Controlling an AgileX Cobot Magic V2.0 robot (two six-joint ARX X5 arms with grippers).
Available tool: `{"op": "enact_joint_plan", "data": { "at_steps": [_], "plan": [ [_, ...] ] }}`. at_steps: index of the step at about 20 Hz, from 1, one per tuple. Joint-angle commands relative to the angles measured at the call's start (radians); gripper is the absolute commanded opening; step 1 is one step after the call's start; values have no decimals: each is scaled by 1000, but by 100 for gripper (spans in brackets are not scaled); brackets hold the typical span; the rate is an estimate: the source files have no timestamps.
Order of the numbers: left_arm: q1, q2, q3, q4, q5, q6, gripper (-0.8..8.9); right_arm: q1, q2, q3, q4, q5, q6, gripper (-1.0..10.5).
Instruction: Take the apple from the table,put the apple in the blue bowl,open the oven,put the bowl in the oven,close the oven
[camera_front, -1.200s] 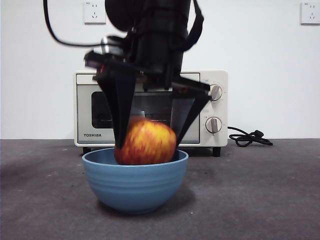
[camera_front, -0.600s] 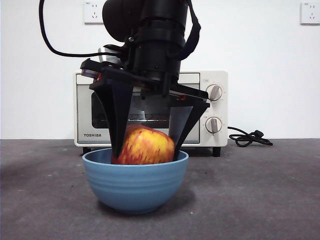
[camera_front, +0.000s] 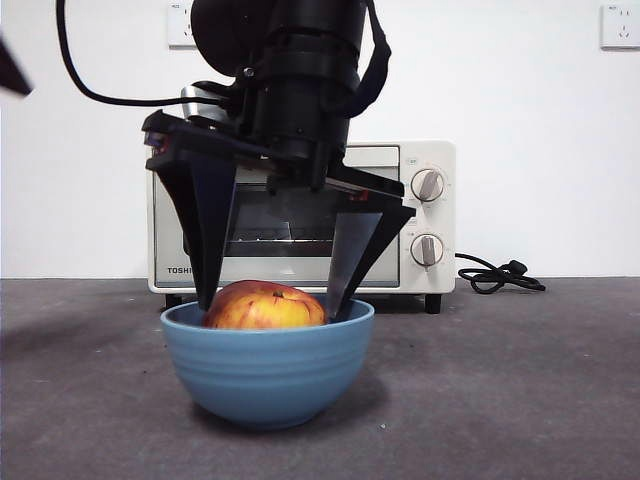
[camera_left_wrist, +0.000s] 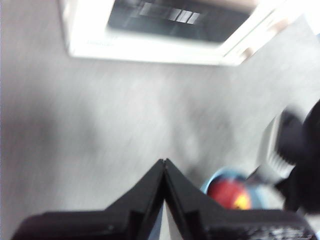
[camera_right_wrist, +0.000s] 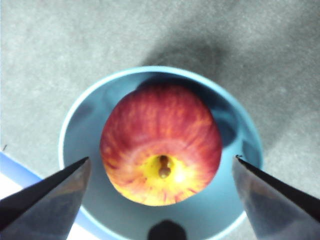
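Note:
The red and yellow apple lies in the blue bowl on the table, stem end up. My right gripper hangs straight over the bowl, open, its jaws spread wide on either side of the apple and not touching it. Behind the bowl stands the cream oven, door closed. My left gripper is shut and empty, high above the table; its blurred view shows the oven and the apple in the bowl.
A black cord lies coiled on the table to the right of the oven. A black arm tip shows at the top left corner. The white wall carries two sockets.
My right gripper's jaws have spread apart and let go of the apple, which has dropped lower into the bowl. A black tip has appeared at the top left.

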Motion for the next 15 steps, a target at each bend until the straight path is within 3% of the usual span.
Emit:
{"op": "enact_joint_plan", "data": {
  "at_steps": [1,3,7,10,15],
  "plan": [
    [-21,80,101,5,11,-7,-5,4,-64,3,-18,24,0,470],
    [-50,171,209,-19,11,-7,-5,3,-145,3,-46,84,0,445],
    [-130,362,406,-39,10,-6,-5,1,-332,2,-105,294,0,-2],
    [-186,514,546,-39,10,-5,-5,0,-455,0,-180,391,5,-7],
    [-240,740,753,-38,10,-5,-5,0,-633,-89,-218,450,77,-8]
  ]
}}
